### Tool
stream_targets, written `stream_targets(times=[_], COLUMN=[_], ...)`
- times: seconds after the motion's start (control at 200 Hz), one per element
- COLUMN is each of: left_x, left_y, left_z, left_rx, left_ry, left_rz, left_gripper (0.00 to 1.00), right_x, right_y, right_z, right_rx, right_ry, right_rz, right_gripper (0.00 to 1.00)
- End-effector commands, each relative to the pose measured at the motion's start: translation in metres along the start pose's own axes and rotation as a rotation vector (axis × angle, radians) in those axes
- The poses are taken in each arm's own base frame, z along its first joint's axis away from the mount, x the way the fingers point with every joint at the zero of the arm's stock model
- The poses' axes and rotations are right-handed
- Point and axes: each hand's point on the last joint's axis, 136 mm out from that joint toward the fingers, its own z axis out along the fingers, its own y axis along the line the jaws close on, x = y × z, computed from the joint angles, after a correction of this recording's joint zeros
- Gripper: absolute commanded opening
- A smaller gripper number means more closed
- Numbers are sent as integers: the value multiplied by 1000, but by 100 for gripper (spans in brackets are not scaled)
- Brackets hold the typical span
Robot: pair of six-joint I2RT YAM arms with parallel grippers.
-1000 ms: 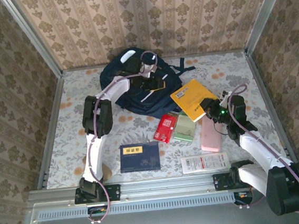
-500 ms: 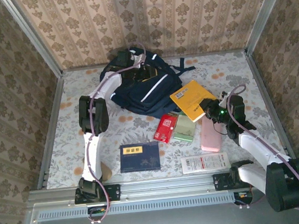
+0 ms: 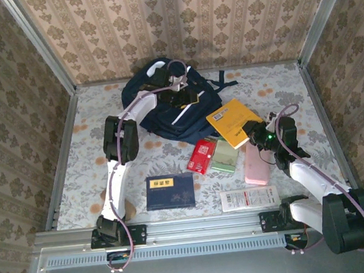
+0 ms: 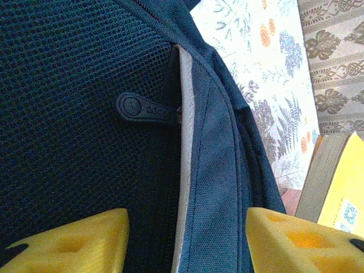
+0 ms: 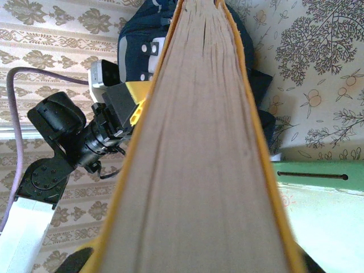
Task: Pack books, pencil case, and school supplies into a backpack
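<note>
The navy backpack (image 3: 167, 112) lies at the back of the table. My left gripper (image 3: 184, 96) hovers over its top, open. Its yellow fingertips (image 4: 74, 239) straddle a white-piped seam of the backpack (image 4: 216, 170), beside black mesh and a zip pull (image 4: 145, 108). My right gripper (image 3: 254, 133) is shut on the near corner of the yellow-orange book (image 3: 233, 120); the page edge of this book (image 5: 199, 159) runs out from between the jaws. The large dark blue book (image 3: 170, 191) lies near the front. The red packet (image 3: 202, 155), green packet (image 3: 224, 155) and pink pencil case (image 3: 257, 163) lie mid-table.
A long white packet with red print (image 3: 250, 198) lies by the front edge on the right. Metal rails and wallpapered walls close the table on three sides. Open tabletop lies to the left of the backpack and the left arm.
My left gripper swung left across the backpack's top, then came back right over its middle; the backpack's fabric shifted with it. The right gripper and its book stayed put.
</note>
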Motion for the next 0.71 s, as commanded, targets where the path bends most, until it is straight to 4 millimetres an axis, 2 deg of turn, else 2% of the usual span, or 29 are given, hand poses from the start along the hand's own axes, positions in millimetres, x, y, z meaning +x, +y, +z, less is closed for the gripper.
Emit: stream_targets(times=[0.0, 0.015, 0.03, 0.085, 0.255, 0.365, 0.385, 0.49, 0.6, 0.62, 0.7], left_x=[0, 1, 8, 13, 27, 27, 25, -1, -28, -39, -57], left_y=[-16, -16, -27, -31, -26, -21, -22, -42, -75, -70, -86], left_z=[-3, -3, 5, 8, 19, 19, 16, -14, -56, -74, -105], left_rx=[62, 63, 73, 78, 37, -11, -13, -8, 0, -9, 21], left_ry=[10, 10, 31, 41, 73, 85, 81, 5, -82, -117, -179], left_rz=[6, 7, 20, 31, 48, 57, 57, 80, 120, 113, 117], left_gripper=[50, 48, 46, 40, 23, 0, 0, 0, 0, 0, 0], right_x=[-2, -2, -2, -2, -2, -3, -3, -5, -9, -9, -8], right_y=[24, 24, 24, 25, 26, 31, 32, 38, 48, 49, 52], right_z=[-6, -6, -6, -6, -7, -9, -9, -17, -26, -27, -26], right_rx=[-94, -95, -96, -97, -103, -109, -109, -96, -105, -109, -117], right_ry=[-6, -7, -6, -6, -8, -8, -9, -32, -68, -68, -57], right_rz=[-50, -51, -52, -51, -54, -63, -67, -98, -140, -144, -144], right_gripper=[0, 0, 0, 0, 0, 0, 0, 0, 0, 0, 0])
